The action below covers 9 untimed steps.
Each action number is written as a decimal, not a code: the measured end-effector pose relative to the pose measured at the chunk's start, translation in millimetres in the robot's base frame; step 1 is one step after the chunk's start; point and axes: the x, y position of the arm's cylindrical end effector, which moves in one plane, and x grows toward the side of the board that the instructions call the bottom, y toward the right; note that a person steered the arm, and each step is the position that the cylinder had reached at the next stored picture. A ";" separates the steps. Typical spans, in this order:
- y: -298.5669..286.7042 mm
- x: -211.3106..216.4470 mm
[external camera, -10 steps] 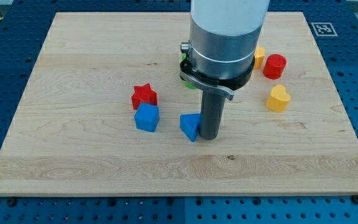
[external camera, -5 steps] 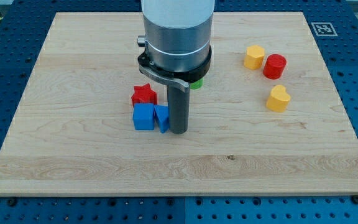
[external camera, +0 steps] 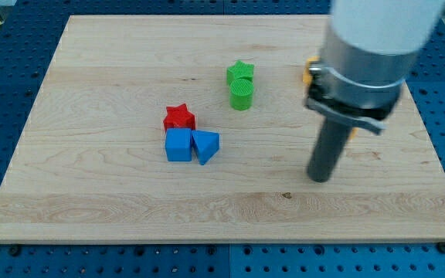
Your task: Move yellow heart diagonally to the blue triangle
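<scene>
Jaws: none, holding nothing; my tip point(external camera: 319, 178) right of blue triangle point(external camera: 205, 146); heart hidden.

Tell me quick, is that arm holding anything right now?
No gripper here: the arm ends in a plain rod. My tip rests on bare board, touching no block, well to the view's right of the blue triangle. It holds nothing.

cube point(external camera: 179, 145) touched triangle point(external camera: 205, 146) on its right | star point(external camera: 179, 117) just above cube | second star point(external camera: 239, 72) touched cylinder point(external camera: 241, 93) below it, toward table point(external camera: 91, 77) top | my tip point(external camera: 319, 179) well right of triangle
</scene>
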 end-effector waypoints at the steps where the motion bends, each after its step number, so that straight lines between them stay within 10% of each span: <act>1: 11.4 0.0; 9: 72.0 -63.2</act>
